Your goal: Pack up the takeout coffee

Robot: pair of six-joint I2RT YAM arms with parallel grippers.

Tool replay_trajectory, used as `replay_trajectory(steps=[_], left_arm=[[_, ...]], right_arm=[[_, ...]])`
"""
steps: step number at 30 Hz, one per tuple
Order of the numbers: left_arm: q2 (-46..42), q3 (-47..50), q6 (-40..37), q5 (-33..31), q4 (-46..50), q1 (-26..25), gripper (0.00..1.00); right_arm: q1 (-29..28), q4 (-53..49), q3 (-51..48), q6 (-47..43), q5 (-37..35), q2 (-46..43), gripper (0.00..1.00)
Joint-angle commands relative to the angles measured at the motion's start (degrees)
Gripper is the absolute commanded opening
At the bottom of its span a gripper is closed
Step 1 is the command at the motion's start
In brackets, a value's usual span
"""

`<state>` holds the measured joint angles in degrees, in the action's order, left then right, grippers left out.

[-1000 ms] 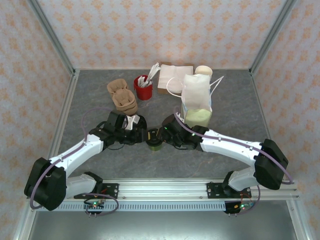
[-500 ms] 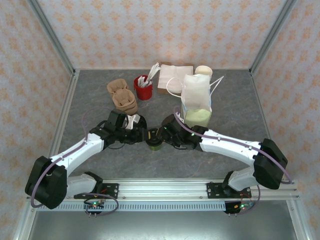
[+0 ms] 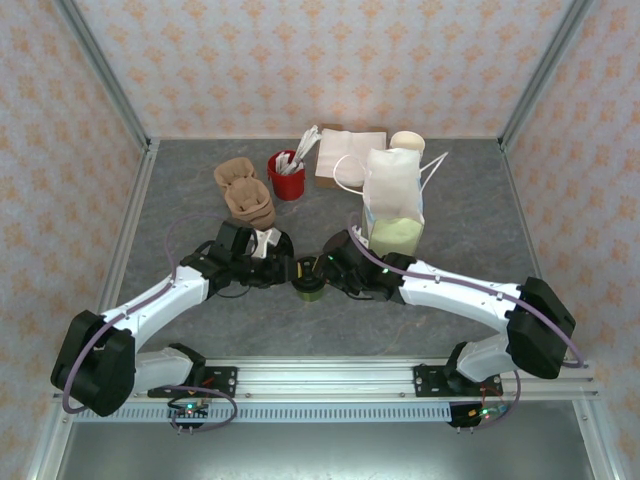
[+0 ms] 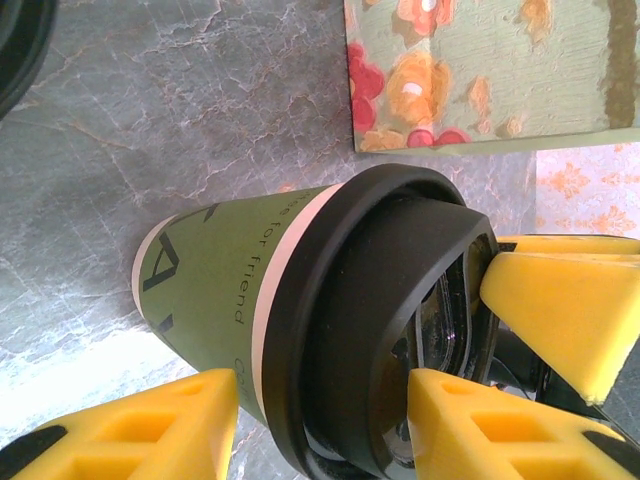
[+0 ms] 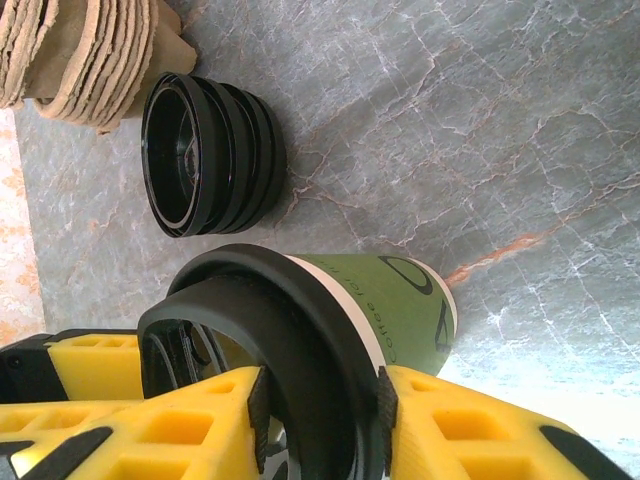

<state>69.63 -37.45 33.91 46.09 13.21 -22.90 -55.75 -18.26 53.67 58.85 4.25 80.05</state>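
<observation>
One upright takeout coffee, lid skyward: right gripper clamps its lid, left gripper parted, hold unclear.

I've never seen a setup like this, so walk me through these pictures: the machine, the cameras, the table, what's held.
Two robot arms stand at a table, each ending in a two-finger gripper. One picture looks down from above; the others come from wrist cameras. On the table: a white paper bag, a red cup, cardboard carriers, stacked black lids. The takeout coffee, green with a black lid, sits between the arms; the right gripper clamps its lid, the left gripper flanks it, grip unclear.
</observation>
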Motion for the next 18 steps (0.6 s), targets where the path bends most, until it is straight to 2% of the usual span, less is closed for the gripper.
replay_trajectory(steps=[1,18], left_arm=[[1.0,1.1,-1.8,-2.0,0.9,-0.5,0.48],[0.7,3.8,-2.3,-3.5,1.2,-0.5,0.46]], right_arm=[[0.0,-6.4,-2.9,1.0,-2.3,3.0,0.34],[-0.1,-5.4,-5.3,2.8,-1.5,3.3,0.32]])
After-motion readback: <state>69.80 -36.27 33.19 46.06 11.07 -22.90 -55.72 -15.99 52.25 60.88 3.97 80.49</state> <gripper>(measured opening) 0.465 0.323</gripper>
